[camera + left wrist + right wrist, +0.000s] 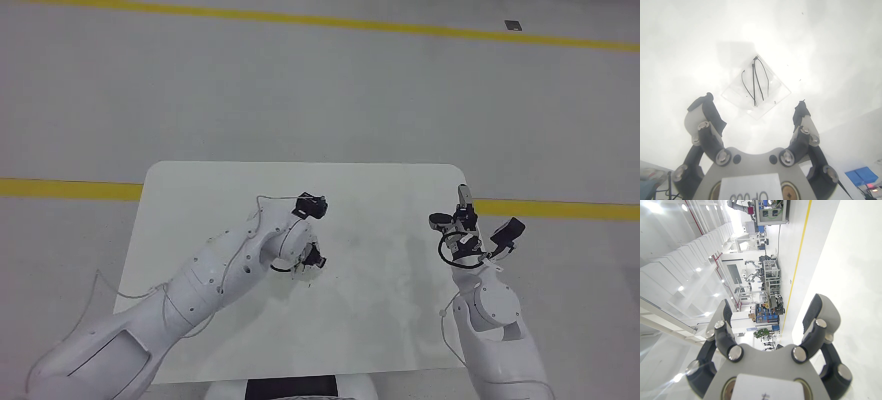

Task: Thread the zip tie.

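On one clear tray (776, 89) lie four zip ties (754, 85); left end effector (753, 102) and right end effector (771, 301) gape empty.

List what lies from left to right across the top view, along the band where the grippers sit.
Table (its bare left part) → left gripper, over the tabletop left of centre → right gripper, at the table's right edge.

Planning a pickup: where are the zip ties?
Left wrist view: zip ties lie on a clear tray on the table, ahead of the open left gripper.
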